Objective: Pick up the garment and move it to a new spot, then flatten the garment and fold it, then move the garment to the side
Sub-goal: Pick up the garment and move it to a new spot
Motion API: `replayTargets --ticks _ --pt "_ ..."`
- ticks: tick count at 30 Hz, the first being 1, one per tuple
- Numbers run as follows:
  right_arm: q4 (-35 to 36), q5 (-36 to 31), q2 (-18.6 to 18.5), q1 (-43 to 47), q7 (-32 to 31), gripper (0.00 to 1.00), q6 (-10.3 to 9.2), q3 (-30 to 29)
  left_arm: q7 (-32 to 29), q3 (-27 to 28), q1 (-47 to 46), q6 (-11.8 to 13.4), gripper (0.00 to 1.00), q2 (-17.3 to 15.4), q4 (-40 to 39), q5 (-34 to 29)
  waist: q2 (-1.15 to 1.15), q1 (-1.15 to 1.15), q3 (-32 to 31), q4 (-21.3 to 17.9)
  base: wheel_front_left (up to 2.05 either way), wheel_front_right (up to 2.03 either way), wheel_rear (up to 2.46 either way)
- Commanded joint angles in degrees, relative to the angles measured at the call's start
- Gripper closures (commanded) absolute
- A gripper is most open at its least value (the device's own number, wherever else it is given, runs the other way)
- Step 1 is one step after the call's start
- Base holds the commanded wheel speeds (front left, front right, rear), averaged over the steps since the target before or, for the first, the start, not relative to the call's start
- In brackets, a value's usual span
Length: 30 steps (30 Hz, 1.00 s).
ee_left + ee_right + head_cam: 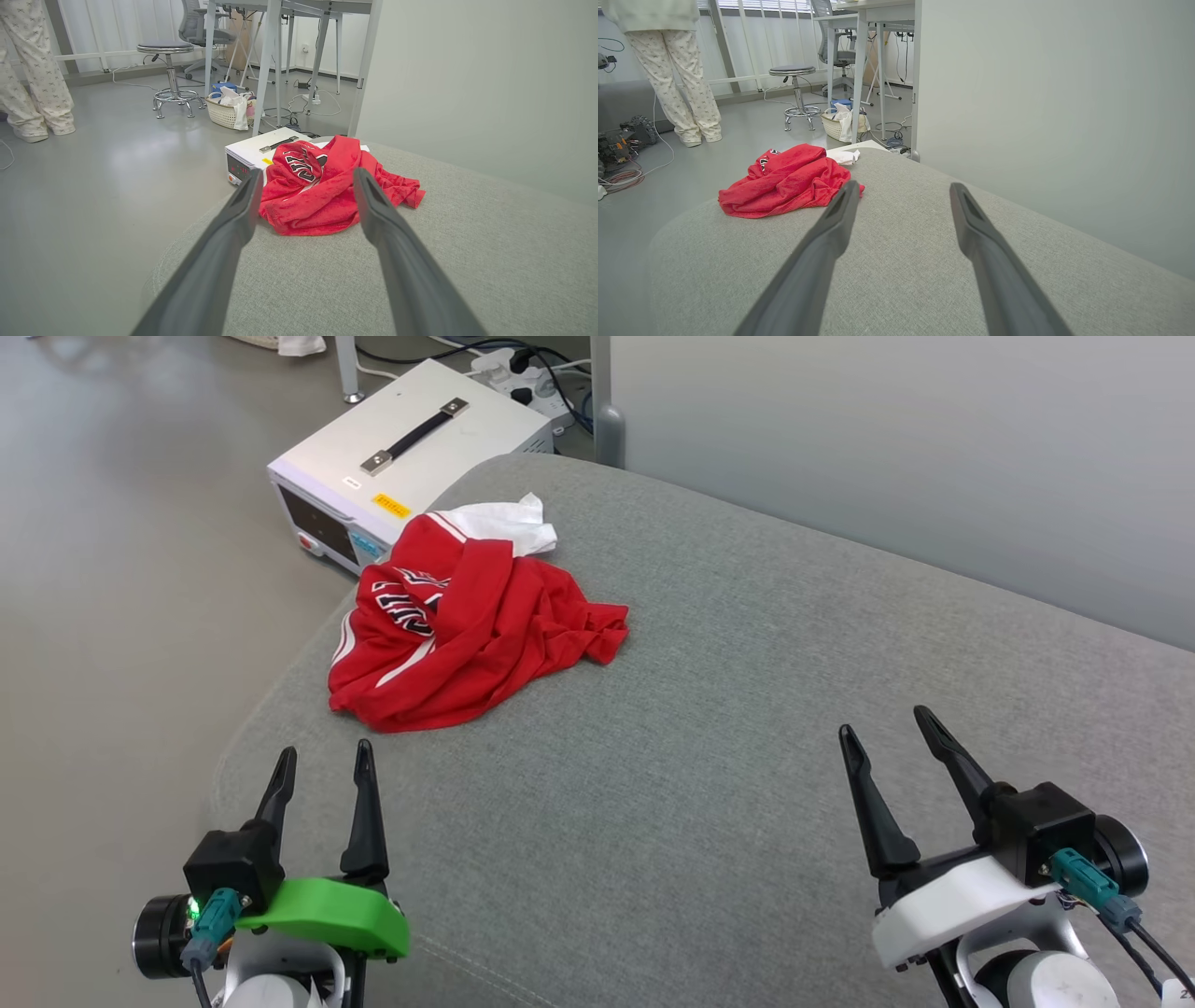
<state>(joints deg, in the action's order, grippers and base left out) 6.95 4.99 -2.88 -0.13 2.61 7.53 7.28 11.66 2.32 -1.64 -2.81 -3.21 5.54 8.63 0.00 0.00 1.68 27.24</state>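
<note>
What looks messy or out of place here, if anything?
The red garment lies crumpled in a heap near the left edge of the grey cushion, a white sleeve poking out and its lettering folded over. The left gripper and right gripper hover open, short of it. Nothing looks spilled or damaged.

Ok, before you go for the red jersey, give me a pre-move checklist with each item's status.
1. Open left claw: ok.
2. Open right claw: ok.
3. Both claws clear of the garment: ok.
4. Flat garment: not ok, it lies in a crumpled heap.
5. Bare cushion to the right of the heap for the new spot: ok.
6. Standing person out on the floor, away from the cushion: ok.
</note>
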Motion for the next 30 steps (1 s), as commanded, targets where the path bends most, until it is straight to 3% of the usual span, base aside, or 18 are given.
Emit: replayTargets --ticks 1,10,18,23,30 --pt "0.5 0.3 -0.4 -0.9 0.2 0.00 -0.04 0.2 0.7 0.2 -1.6 -0.3 0.00 0.3 0.4 0.2 0.00 0.00 0.4 0.7 0.00 0.00 0.00" --pt "2.3 0.0 -1.7 -2.9 -1.4 0.00 -0.04 1.2 1.8 1.5 -6.1 -0.5 0.00 0.3 3.0 1.5 0.00 0.00 4.2 1.0 0.00 0.00 0.00" --pt "5.9 -0.2 -4.7 -7.0 -4.7 0.00 -0.04 2.3 2.1 2.8 -18.5 -2.1 0.00 -1.8 11.1 4.1 0.00 0.00 12.2 -2.2 0.00 0.00 0.00" --pt "7.6 0.6 -6.0 -9.5 -6.0 0.00 -0.04 2.3 -4.3 2.2 -28.2 -4.0 0.00 -5.1 19.2 9.3 0.00 0.00 17.8 -5.5 0.00 0.00 0.00" --pt "8.0 1.7 -5.9 -12.0 -6.0 0.00 -0.04 2.4 -15.8 0.0 -38.5 -4.6 0.00 -11.3 29.2 15.6 0.00 0.00 24.1 -10.4 0.00 0.00 0.00"
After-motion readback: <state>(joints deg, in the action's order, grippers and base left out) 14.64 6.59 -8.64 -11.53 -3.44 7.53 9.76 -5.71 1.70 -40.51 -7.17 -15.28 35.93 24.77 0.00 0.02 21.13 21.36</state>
